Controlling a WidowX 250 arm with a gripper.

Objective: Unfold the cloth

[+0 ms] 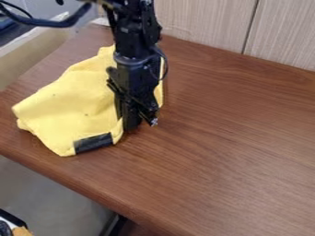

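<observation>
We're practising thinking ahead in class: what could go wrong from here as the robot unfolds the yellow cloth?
The yellow cloth lies near the table's edge, so pulling that way might drag it over. The gripper is low at the cloth's side and might catch too little fabric.

Arm (134, 46) over ylw cloth (77, 103) on tbl (227, 147).

Pale wood-grain panels (206, 20) behind brown tabletop (227, 138)

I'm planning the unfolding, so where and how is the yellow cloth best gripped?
The yellow cloth is probably best pinched at its near edge, by the black patch, coming down from the camera's side. That edge lies exposed on the tabletop, and the pincer covers none of the patch.
</observation>
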